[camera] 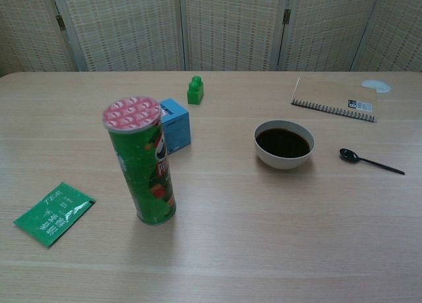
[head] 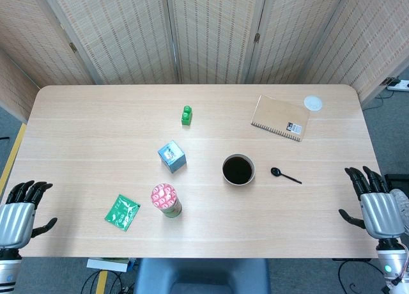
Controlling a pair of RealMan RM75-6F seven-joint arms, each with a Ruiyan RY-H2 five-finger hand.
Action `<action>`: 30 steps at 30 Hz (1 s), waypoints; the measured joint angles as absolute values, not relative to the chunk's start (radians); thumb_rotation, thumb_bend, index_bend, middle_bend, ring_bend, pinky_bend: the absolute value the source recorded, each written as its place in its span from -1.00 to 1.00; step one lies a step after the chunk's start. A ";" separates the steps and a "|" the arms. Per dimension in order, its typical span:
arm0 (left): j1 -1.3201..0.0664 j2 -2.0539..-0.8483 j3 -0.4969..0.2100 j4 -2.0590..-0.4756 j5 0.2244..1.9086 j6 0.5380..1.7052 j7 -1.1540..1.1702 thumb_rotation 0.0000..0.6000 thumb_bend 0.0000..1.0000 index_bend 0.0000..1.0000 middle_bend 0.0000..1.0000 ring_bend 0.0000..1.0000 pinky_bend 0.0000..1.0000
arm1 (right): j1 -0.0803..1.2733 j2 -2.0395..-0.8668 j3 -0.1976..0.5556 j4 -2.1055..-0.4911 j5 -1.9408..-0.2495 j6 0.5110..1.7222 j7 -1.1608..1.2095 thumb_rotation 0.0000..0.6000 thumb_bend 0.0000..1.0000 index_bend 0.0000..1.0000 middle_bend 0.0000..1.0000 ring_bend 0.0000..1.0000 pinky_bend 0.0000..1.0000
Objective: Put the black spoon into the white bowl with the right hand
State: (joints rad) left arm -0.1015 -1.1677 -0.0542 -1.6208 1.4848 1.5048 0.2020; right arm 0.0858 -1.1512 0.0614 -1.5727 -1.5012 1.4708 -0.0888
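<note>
A small black spoon [head: 285, 175] [camera: 370, 161] lies flat on the table, just right of the white bowl [head: 238, 170] [camera: 283, 144], whose inside looks dark. The spoon's scoop end points toward the bowl. My right hand [head: 376, 204] hovers at the table's right front edge, fingers apart and holding nothing, well to the right of the spoon. At the left front edge my left hand [head: 20, 209] is likewise open and empty. Neither hand shows in the chest view.
A green chip can with a red lid [head: 166, 200] [camera: 140, 160] stands front-centre. Behind it sits a blue box [head: 172, 156] [camera: 175, 124]. A green tea packet [head: 122, 211] [camera: 53, 213] lies front-left, a green brick [head: 186, 115] [camera: 195, 90] farther back, a spiral notebook [head: 280, 117] [camera: 335, 99] back-right.
</note>
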 measured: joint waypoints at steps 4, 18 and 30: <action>-0.101 -1.173 -0.055 -1.611 1.491 1.511 0.196 1.00 -0.59 -0.52 -0.54 -0.69 -0.67 | 0.086 -1.151 0.064 -1.567 -1.509 1.480 -0.079 1.00 -0.82 -0.83 -0.74 -0.98 -0.75; -0.094 -1.173 -0.054 -1.605 1.497 1.523 0.181 1.00 -0.59 -0.52 -0.54 -0.69 -0.67 | 0.091 -1.161 0.061 -1.551 -1.528 1.485 -0.070 1.00 -0.81 -0.83 -0.69 -0.89 -0.75; -0.092 -1.179 -0.053 -1.593 1.492 1.517 0.171 1.00 -0.59 -0.52 -0.54 -0.69 -0.67 | 0.125 -1.164 0.078 -1.535 -1.515 1.441 -0.084 1.00 -0.48 -0.83 -0.08 0.03 -0.14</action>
